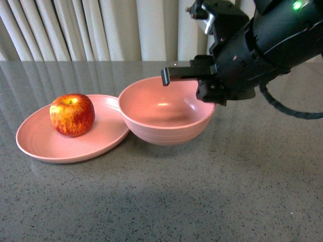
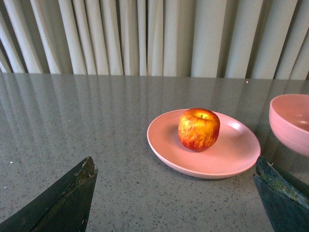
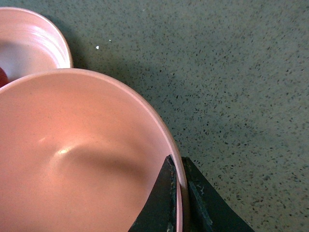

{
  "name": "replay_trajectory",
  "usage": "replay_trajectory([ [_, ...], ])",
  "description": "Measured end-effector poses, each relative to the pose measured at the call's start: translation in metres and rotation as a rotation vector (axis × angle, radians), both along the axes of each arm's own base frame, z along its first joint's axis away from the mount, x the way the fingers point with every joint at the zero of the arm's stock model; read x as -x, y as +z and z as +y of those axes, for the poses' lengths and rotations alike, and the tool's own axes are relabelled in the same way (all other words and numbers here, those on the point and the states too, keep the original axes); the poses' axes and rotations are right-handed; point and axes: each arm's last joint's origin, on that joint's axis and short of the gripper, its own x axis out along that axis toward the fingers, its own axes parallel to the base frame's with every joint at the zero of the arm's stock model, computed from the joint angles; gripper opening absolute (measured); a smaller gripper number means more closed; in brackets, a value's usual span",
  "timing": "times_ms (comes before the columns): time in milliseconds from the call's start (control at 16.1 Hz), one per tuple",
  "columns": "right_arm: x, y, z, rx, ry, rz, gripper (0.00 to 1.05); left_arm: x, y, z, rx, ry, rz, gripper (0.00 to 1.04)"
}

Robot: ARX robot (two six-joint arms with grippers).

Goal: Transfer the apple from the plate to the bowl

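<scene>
The red, yellow-streaked apple (image 1: 72, 114) (image 2: 199, 129) sits upright on the shallow pink plate (image 1: 60, 146) (image 2: 231, 154) (image 3: 34, 43), left of centre. The deep pink bowl (image 1: 166, 121) (image 2: 289, 121) (image 3: 72, 159) is just right of the plate, with nothing inside, and its left side overlaps the plate's rim. My right gripper (image 1: 167, 76) (image 3: 177, 162) reaches in from the right and is shut on the bowl's right rim, one finger inside the wall and one outside. My left gripper (image 2: 175, 164) is open, short of the plate, with nothing between its fingers. It does not show in the front view.
Everything stands on a grey speckled table top (image 1: 202, 201). Pale pleated curtains (image 1: 101, 30) hang behind its far edge. The right arm's black body (image 1: 267, 45) and cable (image 1: 287, 108) hang over the table's right part.
</scene>
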Motion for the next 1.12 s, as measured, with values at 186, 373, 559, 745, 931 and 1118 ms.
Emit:
replay_trajectory([
  [186,-0.015,-0.025,0.005,0.019,-0.039,0.053,0.03,0.000,0.000,0.000,0.000,0.000,0.000,0.98],
  [373,-0.020,-0.027,0.005,0.017,-0.054,0.059,0.03,0.000,0.000,0.000,0.000,0.000,0.000,0.98],
  [559,-0.024,-0.032,0.006,0.010,-0.071,0.073,0.03,0.000,0.000,0.000,0.000,0.000,0.000,0.98],
  [745,-0.025,-0.034,0.004,0.012,-0.077,0.077,0.22,0.000,0.000,0.000,0.000,0.000,0.000,0.98],
  [931,-0.026,-0.034,0.002,0.010,-0.081,0.080,0.55,0.000,0.000,0.000,0.000,0.000,0.000,0.98],
  [1118,-0.021,-0.017,-0.005,-0.031,-0.068,0.051,0.94,0.000,0.000,0.000,0.000,0.000,0.000,0.98],
])
